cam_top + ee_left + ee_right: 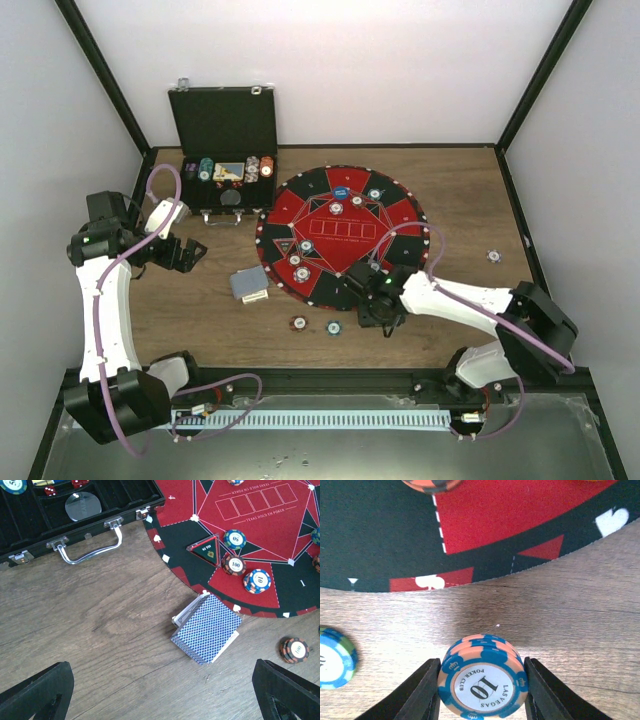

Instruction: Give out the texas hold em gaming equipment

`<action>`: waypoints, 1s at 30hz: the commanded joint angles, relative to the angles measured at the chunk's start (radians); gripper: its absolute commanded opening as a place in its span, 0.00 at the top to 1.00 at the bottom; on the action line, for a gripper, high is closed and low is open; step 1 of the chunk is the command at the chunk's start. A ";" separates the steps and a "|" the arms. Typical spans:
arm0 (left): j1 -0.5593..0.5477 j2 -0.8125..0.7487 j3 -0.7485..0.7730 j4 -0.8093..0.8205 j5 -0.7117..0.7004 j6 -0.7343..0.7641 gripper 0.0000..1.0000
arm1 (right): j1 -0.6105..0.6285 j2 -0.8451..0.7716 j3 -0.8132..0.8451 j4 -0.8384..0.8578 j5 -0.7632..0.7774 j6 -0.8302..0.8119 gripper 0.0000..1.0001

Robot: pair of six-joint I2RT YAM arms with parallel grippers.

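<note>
Black case (222, 120) holds chip stacks (266, 166), dice (50, 490); right tool (481, 664) clamps orange-blue chips (482, 687).

Bright, even light casts soft shadows; both wrist views look slightly soft.

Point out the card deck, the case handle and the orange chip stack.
card deck (207, 629): left wrist view, top card's back.
case handle (95, 553): left wrist view, middle of metal bar.
orange chip stack (482, 682): right wrist view, top chip's white face.

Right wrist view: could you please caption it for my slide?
Right gripper clasps stacked chips on the table beside the mat.
</note>
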 commanded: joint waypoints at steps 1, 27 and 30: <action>0.002 -0.010 -0.006 0.000 0.021 0.018 0.00 | 0.009 -0.038 0.075 -0.067 0.043 0.001 0.61; 0.002 -0.012 -0.068 -0.078 0.035 0.182 0.00 | -0.547 0.306 0.308 0.129 0.075 -0.353 0.62; 0.002 -0.027 -0.122 -0.071 0.002 0.241 0.00 | -0.563 0.352 0.302 0.167 0.069 -0.360 0.62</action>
